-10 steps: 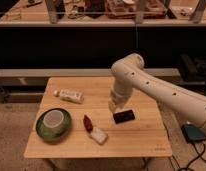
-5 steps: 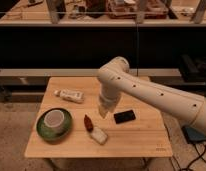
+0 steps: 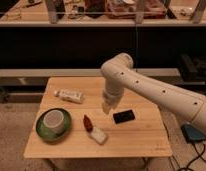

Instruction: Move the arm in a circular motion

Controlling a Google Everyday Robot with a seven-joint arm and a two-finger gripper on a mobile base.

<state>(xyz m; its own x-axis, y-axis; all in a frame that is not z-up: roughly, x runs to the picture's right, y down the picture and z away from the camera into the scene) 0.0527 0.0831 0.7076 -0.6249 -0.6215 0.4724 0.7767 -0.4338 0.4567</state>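
Observation:
The large glossy white arm [image 3: 156,90] reaches in from the right over a light wooden table [image 3: 141,135]. Its bulbous elbow joint [image 3: 117,67] sits above the table's middle, and the forearm hangs down from it. The gripper [image 3: 105,107] is the tapered pale tip, hovering over the table centre. It is just left of a black phone [image 3: 124,117] and up and to the right of a small red object [image 3: 88,122].
A green plate with a white cup [image 3: 53,121] stands at the table's left front. A white tube [image 3: 69,95] lies at the back left. A white block [image 3: 99,135] lies by the red object. Dark shelving with clutter [image 3: 96,30] runs behind the table.
The elbow and forearm have shifted slightly left over the last second, taking the gripper from the phone's left end to just left of it. The objects on the table have not moved.

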